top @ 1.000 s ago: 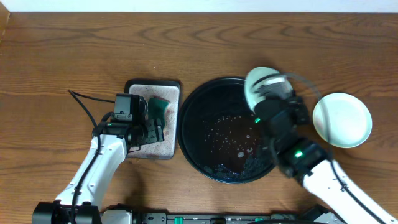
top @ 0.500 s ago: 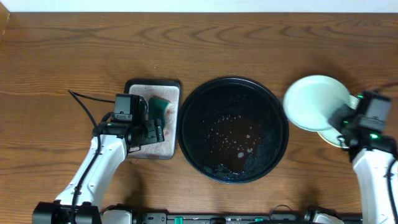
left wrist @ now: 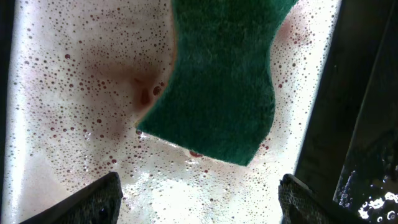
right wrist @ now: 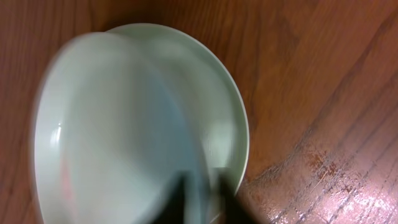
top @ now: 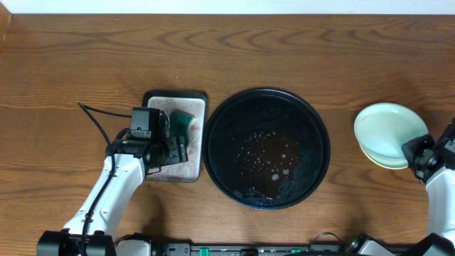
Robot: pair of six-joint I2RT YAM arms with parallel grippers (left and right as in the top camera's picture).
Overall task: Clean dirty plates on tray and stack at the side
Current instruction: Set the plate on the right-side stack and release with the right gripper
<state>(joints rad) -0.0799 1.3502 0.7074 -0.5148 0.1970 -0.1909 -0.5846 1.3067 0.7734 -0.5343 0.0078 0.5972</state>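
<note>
The black tray (top: pixel 266 148) holds no plates, only wet suds. Two plates are stacked on the wood at the far right: a mint-green plate (top: pixel 387 128) (right wrist: pixel 118 124) lies on a paler plate (top: pixel 382 161) (right wrist: pixel 237 124). My right gripper (top: pixel 419 151) (right wrist: pixel 198 200) is at the stack's near right edge. Its fingers straddle the top plate's rim, and both plate and fingers are blurred, so the grip is unclear. My left gripper (top: pixel 167 148) (left wrist: pixel 202 205) hangs open over the small foamy tray (top: pixel 186 163), just short of the green sponge (top: pixel 181 122) (left wrist: pixel 224 74).
The small rectangular tray lies directly left of the black tray, almost touching it. A black cable (top: pixel 96 121) runs along my left arm, looping out beside it. The right-hand stack sits close to the table's right edge.
My right arm carried the mint-green plate from above the black tray's back rim over to the right and lowered it onto the plate there. The left arm has not moved.
</note>
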